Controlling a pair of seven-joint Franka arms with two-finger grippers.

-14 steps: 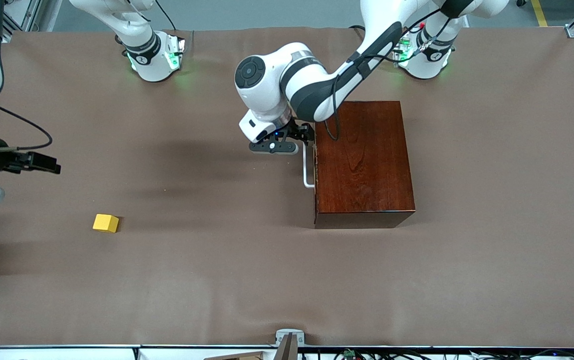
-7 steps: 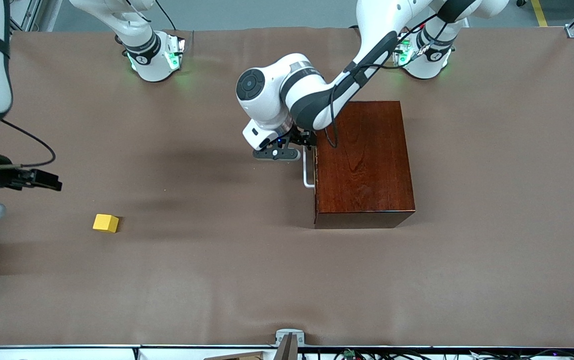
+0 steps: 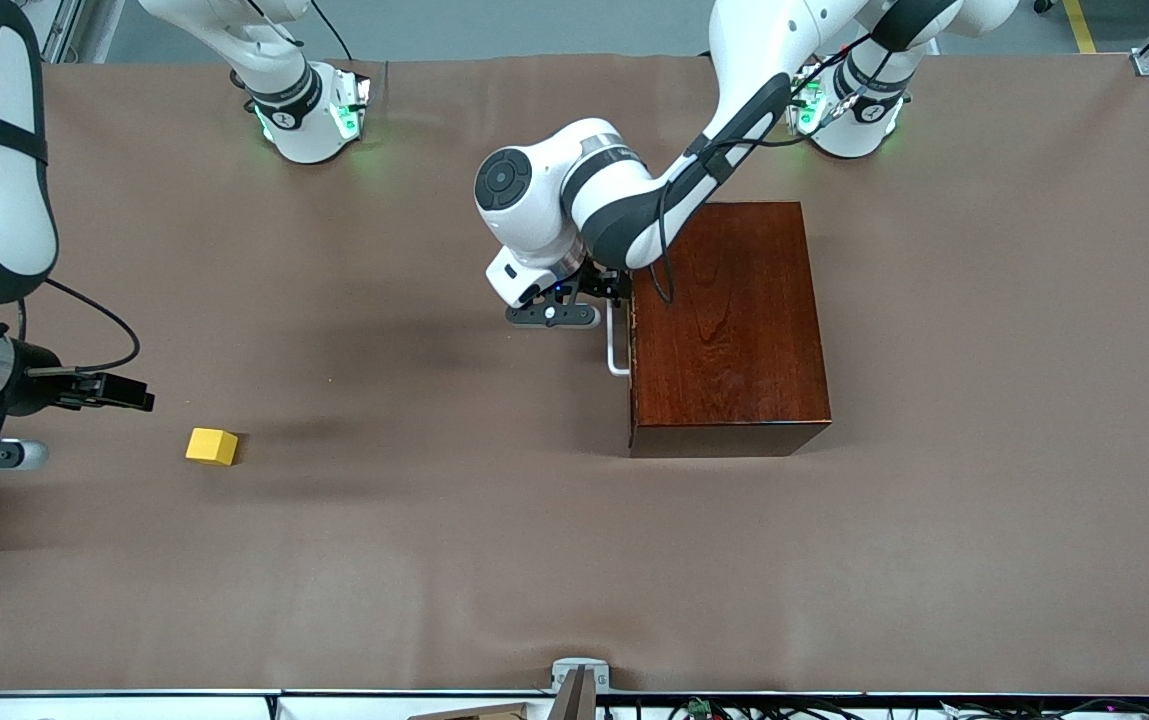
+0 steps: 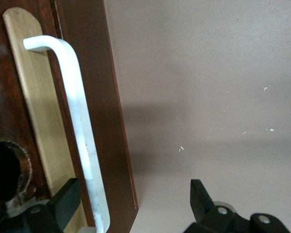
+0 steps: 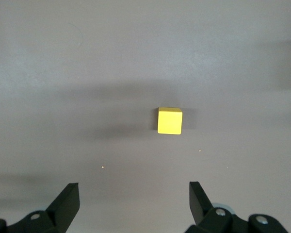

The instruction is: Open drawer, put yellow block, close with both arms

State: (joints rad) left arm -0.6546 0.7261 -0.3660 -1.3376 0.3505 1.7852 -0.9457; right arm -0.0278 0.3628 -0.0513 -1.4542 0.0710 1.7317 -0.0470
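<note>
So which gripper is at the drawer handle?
The left gripper, open astride the white handle. The right gripper is open above the yellow block.

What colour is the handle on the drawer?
White. The handle shows best in the left wrist view, a white bar on the dark reddish-brown drawer front.

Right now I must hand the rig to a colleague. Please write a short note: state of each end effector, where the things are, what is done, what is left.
Left end effector: open, fingers either side of the white handle, not yet closed on it.
Right end effector: open, empty, over the table toward the right arm's end, with the yellow block ahead of it.
Drawer: shut, in the wooden box.
Yellow block: on the table, untouched.
Done: both arms have approached.
Left: grasp the handle, pull the drawer open, pick up the block, place it inside, close.
</note>
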